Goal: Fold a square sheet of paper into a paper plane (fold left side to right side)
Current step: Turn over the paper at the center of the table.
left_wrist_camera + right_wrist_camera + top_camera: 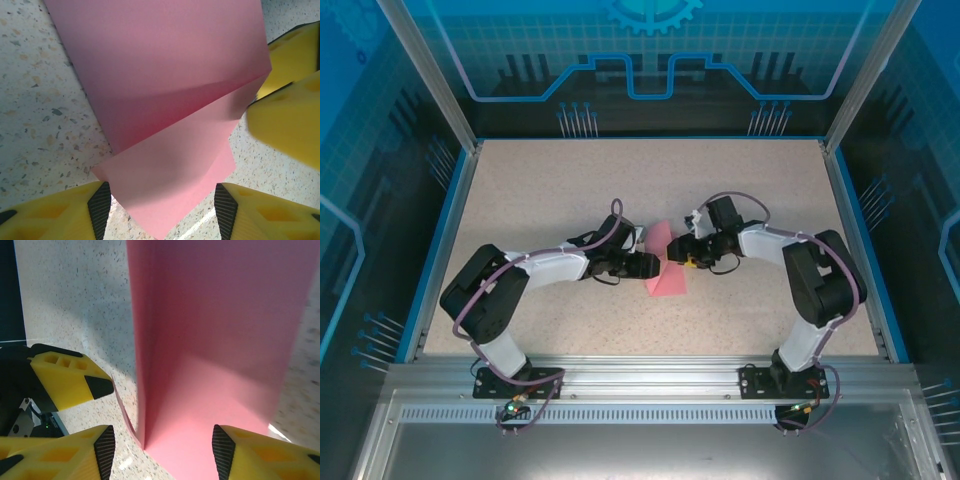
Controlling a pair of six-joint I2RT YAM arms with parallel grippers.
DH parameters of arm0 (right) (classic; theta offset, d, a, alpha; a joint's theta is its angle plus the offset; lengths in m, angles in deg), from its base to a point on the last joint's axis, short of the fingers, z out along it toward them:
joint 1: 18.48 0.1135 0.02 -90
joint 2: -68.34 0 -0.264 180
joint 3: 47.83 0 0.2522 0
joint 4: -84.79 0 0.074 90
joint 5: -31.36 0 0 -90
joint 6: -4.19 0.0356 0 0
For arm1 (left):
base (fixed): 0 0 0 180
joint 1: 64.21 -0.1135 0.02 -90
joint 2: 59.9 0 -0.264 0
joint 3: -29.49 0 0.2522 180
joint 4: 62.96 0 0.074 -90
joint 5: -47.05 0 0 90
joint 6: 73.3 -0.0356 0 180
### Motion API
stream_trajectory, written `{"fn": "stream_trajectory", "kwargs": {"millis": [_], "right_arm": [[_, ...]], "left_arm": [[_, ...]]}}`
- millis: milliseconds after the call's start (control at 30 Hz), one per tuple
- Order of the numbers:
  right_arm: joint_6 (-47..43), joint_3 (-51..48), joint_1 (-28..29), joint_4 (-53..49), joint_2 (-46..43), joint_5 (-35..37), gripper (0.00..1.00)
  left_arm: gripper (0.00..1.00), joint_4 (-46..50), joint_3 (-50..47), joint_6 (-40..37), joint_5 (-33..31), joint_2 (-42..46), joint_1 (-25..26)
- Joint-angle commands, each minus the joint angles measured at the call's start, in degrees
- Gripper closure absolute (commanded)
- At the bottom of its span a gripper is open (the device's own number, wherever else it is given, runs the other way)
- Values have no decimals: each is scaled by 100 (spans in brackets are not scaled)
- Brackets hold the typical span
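Note:
The square sheet of paper [667, 278] is pink and lies partly folded at the table's middle, between my two grippers. In the left wrist view the sheet [165, 90] has one flap doubled over, and its corner lies between the open fingers of my left gripper [162, 207], touching neither pad. In the right wrist view a flap of the sheet [215, 340] stands up from a crease. It sits between the spread fingers of my right gripper [163, 450], which is open. In the top view the left gripper [653, 266] and right gripper [682, 256] face each other across the paper. The paper plane is not finished yet.
The speckled table [550, 190] is ringed by a blue rim and aluminium frame posts. The right gripper's yellow fingers [292, 105] crowd the left wrist view's right side. A left finger [67, 377] sits close on the right wrist view's left.

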Motion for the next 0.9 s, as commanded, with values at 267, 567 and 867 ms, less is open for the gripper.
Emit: {"fn": "stream_trajectory", "kwargs": {"millis": [267, 567, 867], "right_arm": [[135, 383, 168, 107, 209, -129, 89], [199, 19, -846, 758, -1395, -1412, 94], [1344, 365, -1236, 1785, -2355, -2432, 93]], "left_arm": [[37, 179, -66, 72, -209, 440, -120], [1, 281, -455, 653, -378, 2499, -471], [1, -699, -43, 1257, 800, 3283, -527]]}}
